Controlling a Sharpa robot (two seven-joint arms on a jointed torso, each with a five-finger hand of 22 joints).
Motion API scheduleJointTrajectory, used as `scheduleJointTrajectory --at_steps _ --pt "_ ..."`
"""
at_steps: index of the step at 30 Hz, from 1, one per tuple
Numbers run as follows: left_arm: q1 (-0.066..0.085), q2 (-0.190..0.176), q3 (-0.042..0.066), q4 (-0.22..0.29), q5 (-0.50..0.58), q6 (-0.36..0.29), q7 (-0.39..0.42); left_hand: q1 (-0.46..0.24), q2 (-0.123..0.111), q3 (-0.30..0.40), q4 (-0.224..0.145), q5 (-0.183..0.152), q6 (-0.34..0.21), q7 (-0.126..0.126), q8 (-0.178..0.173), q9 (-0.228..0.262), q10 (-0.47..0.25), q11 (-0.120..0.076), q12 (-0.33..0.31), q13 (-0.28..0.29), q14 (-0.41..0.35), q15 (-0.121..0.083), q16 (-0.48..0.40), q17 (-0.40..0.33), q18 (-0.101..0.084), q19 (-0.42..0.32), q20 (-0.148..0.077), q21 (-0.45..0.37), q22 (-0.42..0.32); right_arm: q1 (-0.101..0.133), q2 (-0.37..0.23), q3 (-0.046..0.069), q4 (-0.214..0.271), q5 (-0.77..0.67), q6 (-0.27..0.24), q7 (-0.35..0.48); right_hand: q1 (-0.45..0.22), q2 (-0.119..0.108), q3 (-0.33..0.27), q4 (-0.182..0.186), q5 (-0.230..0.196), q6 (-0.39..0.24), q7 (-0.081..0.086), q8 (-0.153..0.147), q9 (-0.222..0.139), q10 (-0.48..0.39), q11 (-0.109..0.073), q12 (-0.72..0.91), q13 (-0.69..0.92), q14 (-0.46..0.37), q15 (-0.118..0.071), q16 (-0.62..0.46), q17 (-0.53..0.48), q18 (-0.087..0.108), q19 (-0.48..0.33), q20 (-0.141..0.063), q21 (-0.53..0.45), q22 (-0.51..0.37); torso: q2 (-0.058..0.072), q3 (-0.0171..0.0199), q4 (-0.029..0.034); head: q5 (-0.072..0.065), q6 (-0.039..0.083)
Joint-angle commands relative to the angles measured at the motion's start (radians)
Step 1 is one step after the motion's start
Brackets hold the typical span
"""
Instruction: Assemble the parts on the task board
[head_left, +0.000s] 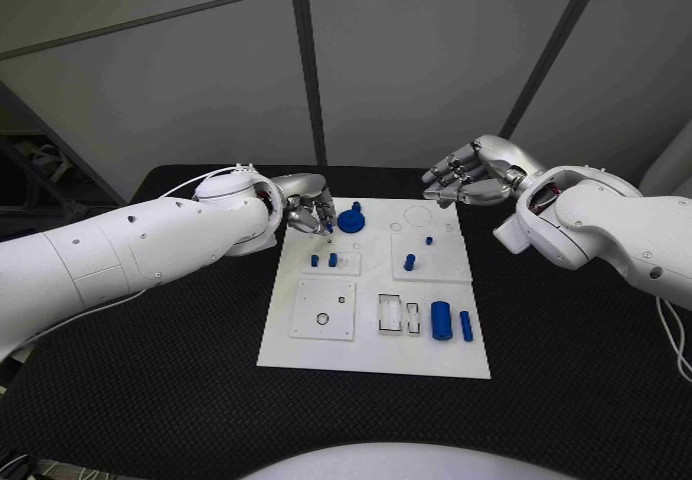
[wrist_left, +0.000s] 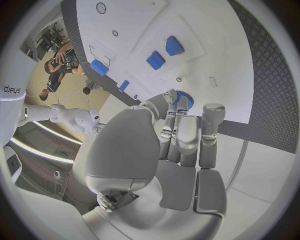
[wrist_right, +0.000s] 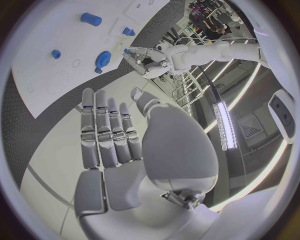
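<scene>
Blue round part (head_left: 351, 218) sits at far-left of white board (head_left: 375, 350), left hand (head_left: 306, 215) beside it, not touching it.
Fingers could slip, knocking it; right hand (head_left: 469, 175) hovers apart, empty.

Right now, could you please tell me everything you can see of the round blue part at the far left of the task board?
The round blue part is a matte, plastic-looking disc with a raised knob on top. It sits on the white task board near its far left corner. The left hand is right beside it, fingers just short of its edge; they do not grip it. The right hand is well apart.
</scene>
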Motion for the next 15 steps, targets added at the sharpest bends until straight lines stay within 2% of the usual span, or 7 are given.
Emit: scheduleJointTrajectory --at_steps 1,13,15 --pt "0.000 0.003 0.000 -0.007 0.007 0.035 -0.020 -0.008 0.000 0.002 0.004 -0.006 0.008 0.003 0.003 0.000 0.005 0.000 -0.002 -0.001 0.007 -0.002 -0.003 -0.001 -0.003 0.007 0.000 0.000 -0.001 0.002 0.000 0.001 0.002 -0.002 0.005 0.008 -0.002 0.009 -0.003 -0.001 0.006 -0.001 0.000 -0.004 0.001 -0.006 0.001 -0.002 -0.001 -0.008 0.001 -0.004 -0.002 0.009 0.005 0.002 -0.004 -0.001 0.001 -0.0007 -0.0014 0.003 0.000" --pt "-0.004 0.010 -0.002 -0.025 0.007 0.037 -0.020 -0.009 0.000 0.002 0.004 -0.007 0.008 0.002 0.003 -0.001 0.005 0.000 -0.003 -0.001 0.008 -0.003 -0.002 0.001 -0.003 0.007 0.000 0.001 0.000 0.002 -0.002 0.001 0.006 -0.002 0.004 0.006 -0.002 0.009 -0.003 -0.001 0.006 -0.001 0.000 -0.004 0.001 -0.006 0.001 -0.002 -0.001 -0.008 0.001 -0.004 -0.002 0.009 0.005 0.002 -0.004 -0.001 0.001 0.0005 -0.0004 0.004 -0.002" --pt "-0.005 0.013 -0.003 -0.028 0.007 0.039 -0.020 -0.009 0.000 0.002 0.004 -0.007 0.008 0.002 0.003 -0.001 0.005 0.000 -0.003 -0.001 0.008 -0.003 -0.002 0.001 -0.003 0.007 0.000 0.001 0.000 0.002 -0.002 0.001 0.006 -0.002 0.004 0.006 -0.002 0.009 -0.003 -0.001 0.006 -0.001 0.000 -0.004 0.001 -0.006 0.001 -0.002 -0.001 -0.008 0.001 -0.004 -0.002 0.009 0.005 0.002 -0.004 -0.001 0.000 -0.0003 -0.0005 0.004 -0.003"
